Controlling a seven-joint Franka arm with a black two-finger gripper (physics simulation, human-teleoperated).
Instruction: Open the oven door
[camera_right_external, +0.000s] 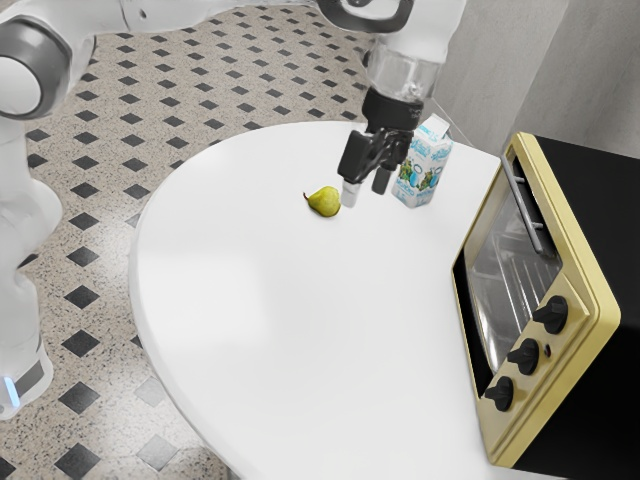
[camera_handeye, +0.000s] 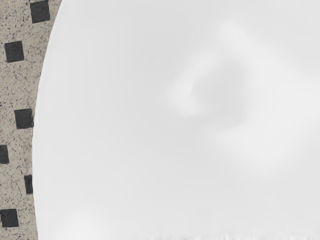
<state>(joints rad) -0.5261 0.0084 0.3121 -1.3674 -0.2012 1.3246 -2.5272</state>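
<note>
My tool (camera_right_external: 367, 188) hangs above the round white table (camera_right_external: 240, 310), pointing down, with its two fingers spread apart and nothing between them. In the wrist view I look onto bare white tabletop, its curved edge giving way to speckled floor (camera_handeye: 17, 90) with dark squares.

From the exterior view, I see a green pear (camera_right_external: 324, 201) lying on the table near the tool, toward the exterior view's left, its stem pointing that way too. A blue and white carton (camera_right_external: 428, 165) stands upright on the other side of the tool, partly hidden behind it.

Farther out, at the exterior view's right, is the oven (camera_right_external: 590, 290), black with a yellow front frame. Its door (camera_right_external: 497, 285) is closed, well apart from my tool, and I can make out rack bars through the glass. The long handle (camera_right_external: 525, 210) runs along the door's upper edge. Three black knobs (camera_right_external: 524, 355) sit in a row on the panel beside the door. Grey wall (camera_right_external: 500, 70) rises past the table.
</note>
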